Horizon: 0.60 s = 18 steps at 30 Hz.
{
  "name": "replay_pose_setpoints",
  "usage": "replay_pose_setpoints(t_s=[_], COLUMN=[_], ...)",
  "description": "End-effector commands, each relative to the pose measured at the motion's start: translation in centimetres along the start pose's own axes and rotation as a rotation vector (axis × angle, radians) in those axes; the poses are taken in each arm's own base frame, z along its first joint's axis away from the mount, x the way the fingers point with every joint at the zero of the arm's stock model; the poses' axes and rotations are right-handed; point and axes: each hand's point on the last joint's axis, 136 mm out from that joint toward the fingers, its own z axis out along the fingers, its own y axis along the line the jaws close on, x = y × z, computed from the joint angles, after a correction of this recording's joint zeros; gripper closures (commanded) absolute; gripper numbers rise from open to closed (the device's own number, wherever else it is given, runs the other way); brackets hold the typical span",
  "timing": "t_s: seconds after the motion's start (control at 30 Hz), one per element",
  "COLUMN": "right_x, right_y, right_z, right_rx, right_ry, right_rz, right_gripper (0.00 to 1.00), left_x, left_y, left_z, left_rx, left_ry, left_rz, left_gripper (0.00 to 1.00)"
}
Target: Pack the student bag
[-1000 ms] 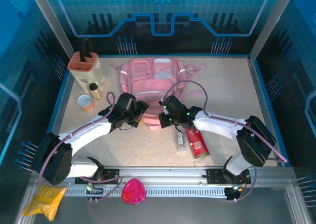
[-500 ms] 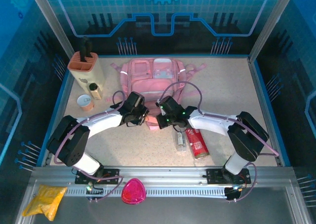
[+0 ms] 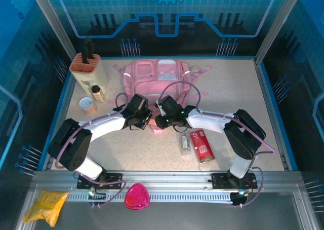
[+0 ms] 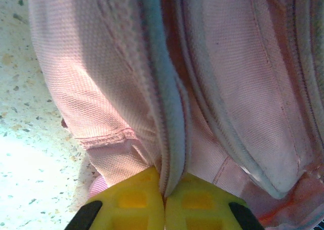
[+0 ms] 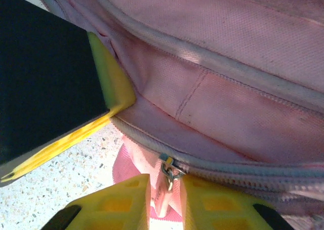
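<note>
On the speckled counter (image 3: pixel 152 154) the large soft pink fabric student bag (image 3: pixel 152 80) lies at back centre. The left hand (image 4: pixel 163 202) is pinched shut on its grey-piped seam (image 4: pixel 164 113) while the right hand (image 5: pixel 166 189), narrowly open, straddles the small metal zip pull (image 5: pixel 167 170). This looks like unzipping, which next calls for closing on that pull and drawing it along. The red packet (image 3: pixel 202 146) bears lettering too small to read.
</note>
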Motion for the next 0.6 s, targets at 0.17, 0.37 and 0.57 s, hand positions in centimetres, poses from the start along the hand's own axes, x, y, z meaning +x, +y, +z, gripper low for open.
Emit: replay_pose_setpoints(t_s=[0.17, 0.37, 0.57], right_x=[-1.2, -1.5, -0.5], right_y=[-0.8, -1.2, -3.9], right_z=[1.2, 1.3, -2.1], right_rx=[0.066, 0.126, 0.285], right_ry=[-0.014, -0.021, -0.023], right_rz=[0.024, 0.028, 0.061], right_gripper=[0.75, 0.88, 1.0], left_x=[0.8, 0.7, -0.9], left_y=[-3.1, -3.0, -1.9], left_z=[-1.5, -1.9, -3.1], left_rx=[0.087, 0.085, 0.056], left_ry=[0.006, -0.008, -0.077], left_rz=[0.034, 0.042, 0.06], left_gripper=[1.0, 1.0, 1.0])
